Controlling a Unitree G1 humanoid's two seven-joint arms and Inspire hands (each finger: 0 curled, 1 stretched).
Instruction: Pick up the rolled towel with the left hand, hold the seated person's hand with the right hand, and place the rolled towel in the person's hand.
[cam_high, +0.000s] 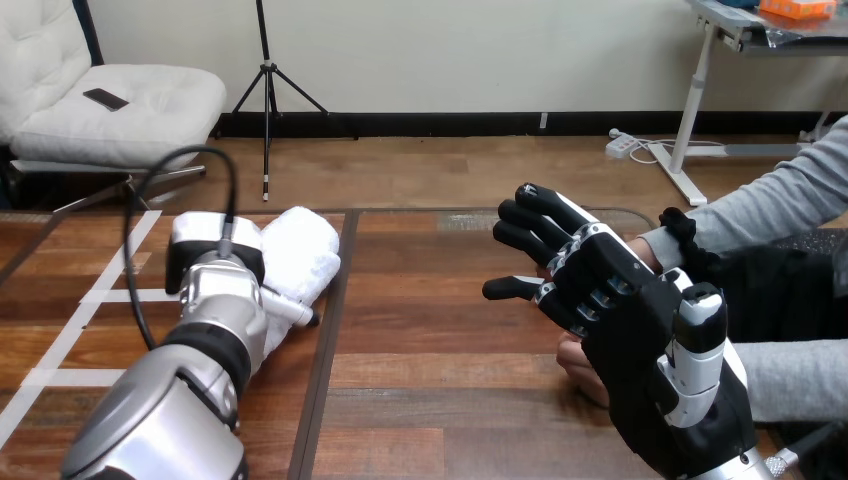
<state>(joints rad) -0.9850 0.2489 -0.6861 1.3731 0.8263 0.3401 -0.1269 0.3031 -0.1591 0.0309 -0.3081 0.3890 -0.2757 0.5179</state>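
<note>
White and fluffy, the rolled towel (305, 250) lies on the wooden table (440, 320), on the robot's left side and a bit toward the far edge. Its long way runs from near the robot to far from it, leaning a little to the right at the far end. The left hand (205, 240) is right at the towel, pressed against its left side and partly over it, so the towel lies just to the right of that hand. The silver left arm (190, 380) hides most of the hand, so I cannot tell if it has grabbed the towel or is only resting on it. I think the pick-up is the step going on now, since the towel looks to be lying on the table. The left hand is much nearer to the towel than the other one. The right hand (620, 310) is well apart from the towel, across the table on the right. Its fingers (545, 205) are straight and spread wide, holding nothing. The person's hand (572, 362) peeks out from under it, near its lower edge. The right hand is over the person's hand and not curled around it, and I cannot tell if they touch.
</note>
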